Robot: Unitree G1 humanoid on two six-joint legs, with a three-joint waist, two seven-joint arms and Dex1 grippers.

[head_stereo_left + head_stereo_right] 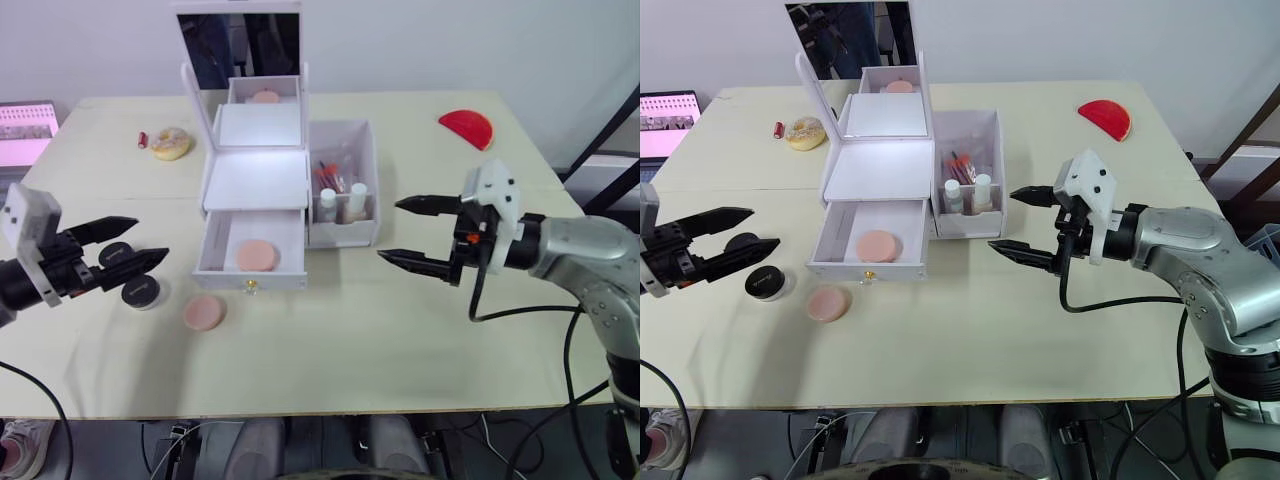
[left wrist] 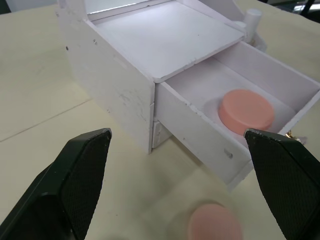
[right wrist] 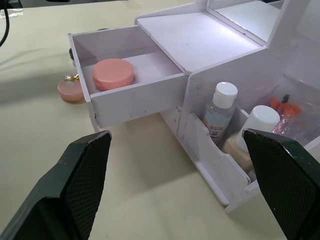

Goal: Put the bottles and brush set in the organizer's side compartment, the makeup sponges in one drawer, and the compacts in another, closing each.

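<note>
Two bottles (image 3: 235,130) and brush set (image 1: 333,176) sit in the side compartment (image 1: 366,180). One pink sponge (image 1: 256,255) lies in the open drawer (image 1: 252,258), left open for more. Another sponge (image 1: 204,312) and black compacts (image 1: 140,290) wait on the tabletop (image 1: 330,340). Left gripper (image 1: 134,243) spread wide near the compacts, probably ready to grab. Right gripper (image 1: 412,232) spread wide, holding nothing.

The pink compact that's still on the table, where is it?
The pink compact lies on the table, just left-front of the open drawer, beside the black compact.
</note>
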